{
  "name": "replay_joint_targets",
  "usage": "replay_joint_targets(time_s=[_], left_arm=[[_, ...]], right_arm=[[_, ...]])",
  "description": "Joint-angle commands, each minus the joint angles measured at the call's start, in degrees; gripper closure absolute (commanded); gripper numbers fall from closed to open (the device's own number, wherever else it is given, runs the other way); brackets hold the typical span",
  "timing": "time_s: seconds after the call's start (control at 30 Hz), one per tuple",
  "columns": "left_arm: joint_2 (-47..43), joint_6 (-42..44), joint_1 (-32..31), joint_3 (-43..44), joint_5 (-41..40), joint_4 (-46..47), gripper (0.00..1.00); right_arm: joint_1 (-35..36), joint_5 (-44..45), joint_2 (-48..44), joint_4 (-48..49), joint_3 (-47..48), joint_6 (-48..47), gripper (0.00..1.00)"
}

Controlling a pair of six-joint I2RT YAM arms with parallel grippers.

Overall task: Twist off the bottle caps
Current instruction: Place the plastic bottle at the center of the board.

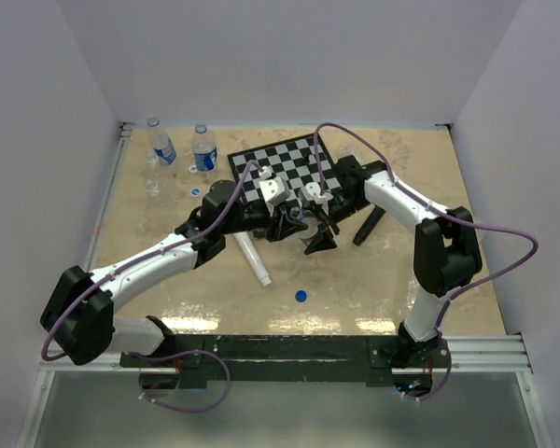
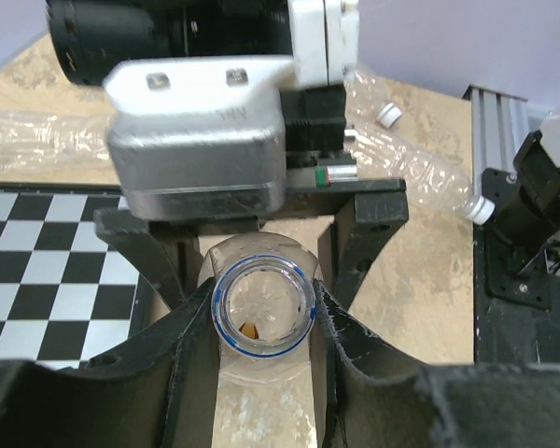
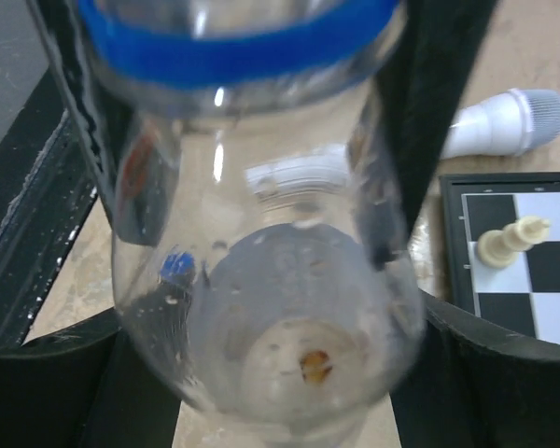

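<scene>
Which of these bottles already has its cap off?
The bottle held up in the middle: its mouth is open, with only a blue ring left. The two bottles lying beyond it wear white caps.

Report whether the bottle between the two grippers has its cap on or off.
Off. The left wrist view looks straight down into the bottle's open mouth, with only a blue ring around the rim.

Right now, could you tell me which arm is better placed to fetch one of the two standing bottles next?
Left, probably. The standing bottles are far left, nearer the left gripper; the right gripper would cross the chessboard. Only the left now grips the open bottle.
</scene>
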Motion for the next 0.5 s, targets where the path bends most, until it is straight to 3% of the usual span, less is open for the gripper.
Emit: replay_joint_targets(time_s=[0.0, 0.47], left_arm=[[-0.38, 8.37, 0.17, 4.90, 0.61, -11.65, 1.00], [0.68, 9.52, 0.09, 8.24, 0.96, -12.98, 1.00]], right_arm=[[0.22, 1.52, -3.49, -1.30, 5.39, 4.36, 0.27], [0.48, 3.37, -6.39, 3.80, 5.13, 12.81, 0.33]])
